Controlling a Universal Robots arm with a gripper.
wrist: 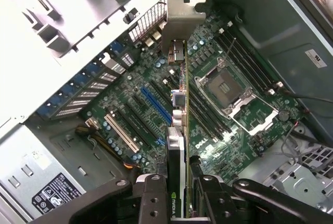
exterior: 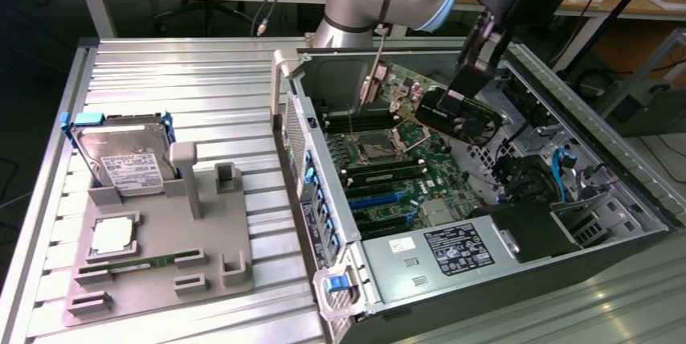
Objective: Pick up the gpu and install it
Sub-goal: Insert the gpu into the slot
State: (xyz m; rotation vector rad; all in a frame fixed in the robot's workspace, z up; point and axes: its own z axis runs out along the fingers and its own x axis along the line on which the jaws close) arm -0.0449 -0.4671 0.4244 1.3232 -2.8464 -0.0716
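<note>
Gripping the gpu in the hand, with fingers drawn in narrow on the two flat faces of the card at the end away from its bracket. Held on edge inside the open computer case, above the green motherboard and apart from it as seen in the exterior view. Lying with its long axis from the hand toward the case's rear wall of slot covers, with the silver metal bracket leading and pointing to the exterior view's left. Seen edge-on from the wrist as a thin straight strip, green along the board, with a small green-and-black label near the fingers. Turned at a clear angle to the long blue slot, between it and the square metal-framed processor socket. Ending in a pale, matte bracket with a bent tab at its tip. Sharing the scene, over on the ribbed metal surface and well apart from the card, with a moulded grey plastic holder carrying a boxy silver hard drive with a white label, a square chip with a metal lid and a slim green memory stick
</note>
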